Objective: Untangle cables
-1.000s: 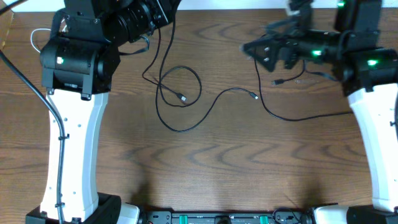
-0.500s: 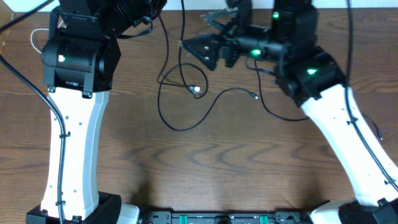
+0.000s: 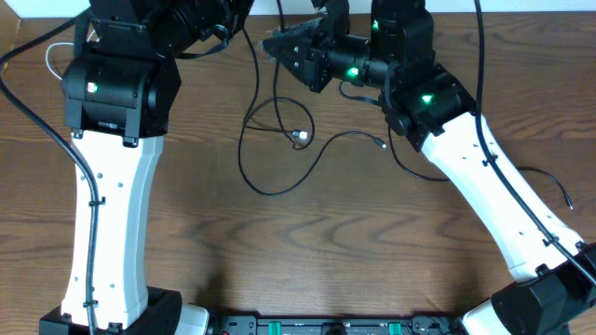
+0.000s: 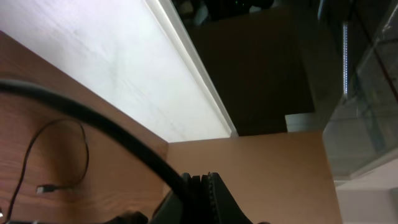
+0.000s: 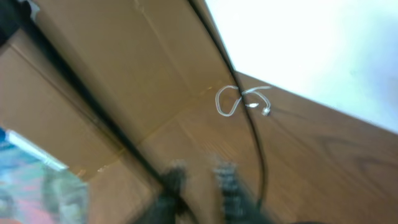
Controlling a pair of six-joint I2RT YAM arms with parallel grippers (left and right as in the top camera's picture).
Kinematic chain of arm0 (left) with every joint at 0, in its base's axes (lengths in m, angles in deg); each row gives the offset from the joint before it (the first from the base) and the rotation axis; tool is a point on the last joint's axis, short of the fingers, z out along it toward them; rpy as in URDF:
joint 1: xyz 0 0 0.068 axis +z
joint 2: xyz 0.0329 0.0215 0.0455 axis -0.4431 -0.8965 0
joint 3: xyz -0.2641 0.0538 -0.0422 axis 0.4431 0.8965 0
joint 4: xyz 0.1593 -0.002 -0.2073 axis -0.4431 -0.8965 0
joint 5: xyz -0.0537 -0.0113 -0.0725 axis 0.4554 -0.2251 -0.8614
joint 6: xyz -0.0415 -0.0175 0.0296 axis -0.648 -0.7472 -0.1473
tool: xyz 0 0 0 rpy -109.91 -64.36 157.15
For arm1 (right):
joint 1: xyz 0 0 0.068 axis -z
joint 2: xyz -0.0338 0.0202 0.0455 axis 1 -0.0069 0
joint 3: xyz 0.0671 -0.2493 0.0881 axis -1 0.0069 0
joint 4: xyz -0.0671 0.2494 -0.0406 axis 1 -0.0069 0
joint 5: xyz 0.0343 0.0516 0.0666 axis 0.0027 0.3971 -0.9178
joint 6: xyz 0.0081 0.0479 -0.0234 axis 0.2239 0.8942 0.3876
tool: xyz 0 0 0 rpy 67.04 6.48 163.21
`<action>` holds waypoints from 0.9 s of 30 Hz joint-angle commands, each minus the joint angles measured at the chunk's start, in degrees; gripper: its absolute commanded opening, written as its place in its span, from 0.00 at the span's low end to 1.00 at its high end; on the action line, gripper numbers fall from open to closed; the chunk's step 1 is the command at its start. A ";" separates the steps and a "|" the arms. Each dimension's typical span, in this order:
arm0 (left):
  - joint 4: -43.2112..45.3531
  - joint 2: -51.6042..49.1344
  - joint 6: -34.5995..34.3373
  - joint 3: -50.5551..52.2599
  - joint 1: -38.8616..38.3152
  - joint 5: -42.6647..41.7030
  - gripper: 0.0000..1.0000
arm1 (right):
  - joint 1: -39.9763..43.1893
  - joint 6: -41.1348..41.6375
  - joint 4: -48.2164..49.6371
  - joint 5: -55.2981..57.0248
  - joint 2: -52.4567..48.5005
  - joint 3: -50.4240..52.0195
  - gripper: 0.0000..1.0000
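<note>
While both grippers work at the far side, the black cables (image 3: 268,193) loop mid-table and the white cable (image 3: 51,58) lies far left. Left gripper (image 4: 202,183) pressed together. Right gripper (image 3: 279,45) still closing, hold on a strand unclear. Advice: draw apart slowly, watching the crossing by the plug (image 3: 300,137).

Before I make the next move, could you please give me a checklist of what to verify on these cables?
1. Left jaws shut on the black cable: ok.
2. Right jaws shut: not yet, still closing; cable between them: cannot tell, wrist view blurred.
3. Black cable free of crossings on the table: not ok, strands cross near the plug.
4. White cable apart from the black ones: ok.
</note>
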 commanded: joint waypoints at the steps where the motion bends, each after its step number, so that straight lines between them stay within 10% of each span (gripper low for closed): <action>1: -0.17 -0.17 0.44 -0.61 -0.13 -1.97 0.07 | -0.26 0.31 0.00 1.33 0.09 -0.13 0.01; 9: -10.25 -0.17 11.98 -0.61 -0.11 4.81 0.07 | 0.83 0.83 -0.26 1.33 1.57 -0.15 0.01; 18: -32.98 -1.22 21.62 -0.61 -0.13 39.45 0.24 | 4.98 0.79 -4.07 1.27 7.72 -0.15 0.01; 21: -35.91 -2.01 21.66 -0.61 -0.13 39.85 0.48 | 5.14 1.03 -4.24 1.31 8.52 -0.15 0.01; 27: -34.03 -1.81 30.88 -0.63 -0.13 27.10 0.54 | 5.40 2.51 -3.26 1.79 8.66 -0.15 0.01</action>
